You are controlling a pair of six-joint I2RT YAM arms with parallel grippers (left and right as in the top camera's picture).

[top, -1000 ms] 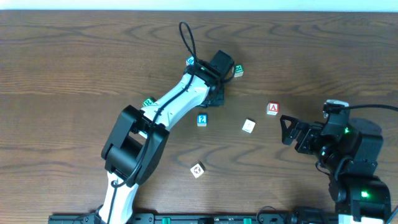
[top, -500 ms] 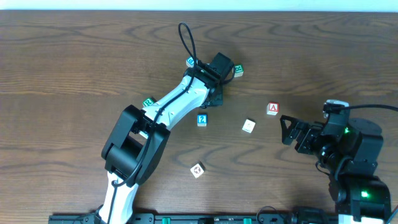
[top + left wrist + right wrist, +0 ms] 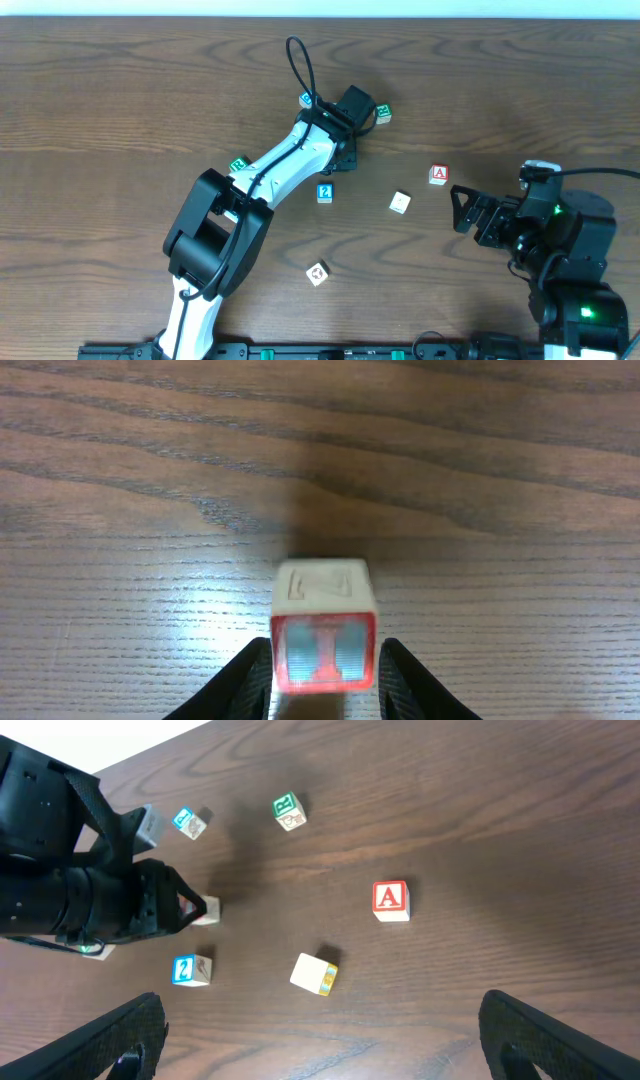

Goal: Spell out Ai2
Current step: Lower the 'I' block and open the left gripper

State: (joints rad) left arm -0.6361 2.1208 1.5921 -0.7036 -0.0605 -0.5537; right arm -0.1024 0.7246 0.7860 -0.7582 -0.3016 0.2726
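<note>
Eight small wooden cubes lie on the table (image 3: 120, 100), and two arms work over it. Two cubes bear red marks. The "A" cube (image 3: 438, 175) sits alone just ahead of the right gripper (image 3: 460, 207), whose fingers are spread wide with nothing between them. The "I" cube (image 3: 323, 625) rests on the wood between the fingers of the left gripper (image 3: 324, 665). They lie close along both its sides, but I cannot tell whether they press it. Two cubes are blue-marked. The "2" cube (image 3: 324, 193) lies just beside the left arm's wrist, and the other blue cube (image 3: 305, 98) is on the far side of that wrist. Two green-marked cubes show, one (image 3: 383, 114) near the left wrist and one (image 3: 238, 165) beside that arm's forearm. A pale cube with a yellow edge (image 3: 400, 203) lies between the "2" and the "A". A dark-marked cube (image 3: 318, 273) lies alone nearer the arm bases. The surface is dark brown wood grain, with a pale strip along its far edge.
</note>
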